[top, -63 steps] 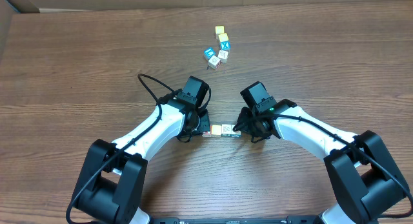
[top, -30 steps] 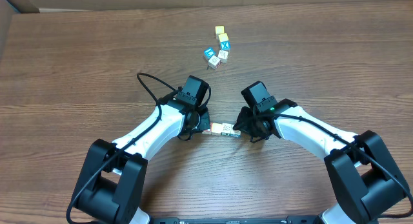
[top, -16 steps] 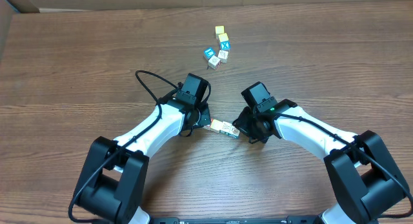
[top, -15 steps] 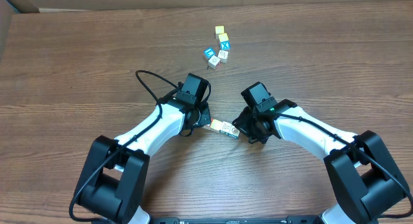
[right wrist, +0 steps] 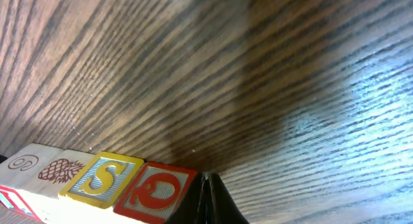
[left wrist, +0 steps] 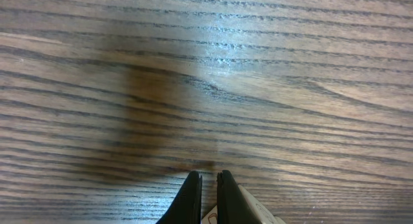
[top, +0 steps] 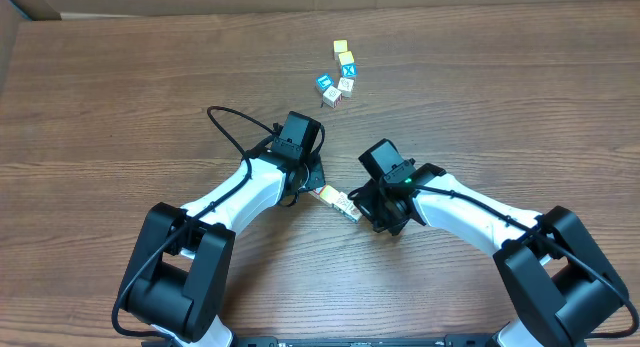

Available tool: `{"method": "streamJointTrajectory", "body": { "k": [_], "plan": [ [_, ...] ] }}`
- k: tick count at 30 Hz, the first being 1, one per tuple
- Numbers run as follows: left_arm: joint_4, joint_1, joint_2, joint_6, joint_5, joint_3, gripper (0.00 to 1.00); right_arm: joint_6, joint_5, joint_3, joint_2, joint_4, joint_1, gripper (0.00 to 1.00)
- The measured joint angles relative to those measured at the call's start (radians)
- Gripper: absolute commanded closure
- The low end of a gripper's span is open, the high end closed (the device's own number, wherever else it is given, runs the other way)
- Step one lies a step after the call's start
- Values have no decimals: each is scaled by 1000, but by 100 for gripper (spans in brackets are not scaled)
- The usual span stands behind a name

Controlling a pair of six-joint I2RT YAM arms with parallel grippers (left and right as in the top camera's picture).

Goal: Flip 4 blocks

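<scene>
A short row of blocks [top: 338, 201] lies slanted on the wooden table, between my two grippers. My left gripper [top: 314, 188] is shut at the row's upper-left end. In the left wrist view a cream block [left wrist: 255, 215] lies against the outer side of the left gripper's [left wrist: 208, 185] right finger. My right gripper [top: 362, 211] is shut at the lower-right end. In the right wrist view its tips [right wrist: 208, 184] touch the red-faced block [right wrist: 157, 190]. Beside that come a yellow S block [right wrist: 103, 179], a cream pineapple-print block [right wrist: 55, 170] and another cream block [right wrist: 19, 163].
A loose cluster of other small cubes [top: 340, 72], some with blue and yellow faces, lies farther back on the table. The left arm's black cable [top: 235, 127] loops out to the left. A cardboard edge [top: 12, 47] shows at the far left corner.
The row has swung from level to slanted, its left end now farther back. My right gripper has moved left and nearer, against the row. My left gripper has shifted slightly back.
</scene>
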Motion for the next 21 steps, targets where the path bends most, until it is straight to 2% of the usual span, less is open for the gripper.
{"method": "streamJointTrajectory", "body": {
  "k": [21],
  "plan": [
    [15, -4, 0, 7, 27, 0, 96, 10, 5, 2, 0, -37, 0, 95]
  ]
}}
